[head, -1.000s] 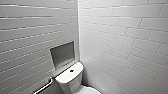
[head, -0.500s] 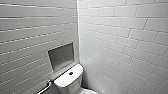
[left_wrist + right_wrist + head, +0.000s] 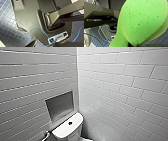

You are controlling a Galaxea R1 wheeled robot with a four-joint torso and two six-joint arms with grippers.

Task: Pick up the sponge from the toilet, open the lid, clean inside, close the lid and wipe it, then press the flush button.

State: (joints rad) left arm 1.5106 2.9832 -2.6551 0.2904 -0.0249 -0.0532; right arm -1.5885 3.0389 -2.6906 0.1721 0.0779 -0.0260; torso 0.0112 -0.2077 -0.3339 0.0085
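Note:
The bright green sponge (image 3: 142,21) looms large in the right wrist view, squeezed narrow at one end where my right gripper (image 3: 134,44) is shut on it. In the head view the white tank of the toilet (image 3: 65,130) stands in the corner at the lower edge, with the round dark flush button (image 3: 70,123) in the middle of its top. Bowl and lid are hidden below that edge. The left wrist view looks down past the robot's own dark base (image 3: 28,16) at the floor, and nothing is held there.
White tiled walls meet in a corner behind the tank. A grey recessed niche (image 3: 60,105) sits in the left wall just above it. A chrome fitting (image 3: 46,135) shows left of the tank. Dark small-tiled floor (image 3: 7,25) and a blue cable (image 3: 37,33) lie below.
The whole head picture has shifted a little, so the camera moved; the tank now sits slightly lower in it. Both grippers stay as they were.

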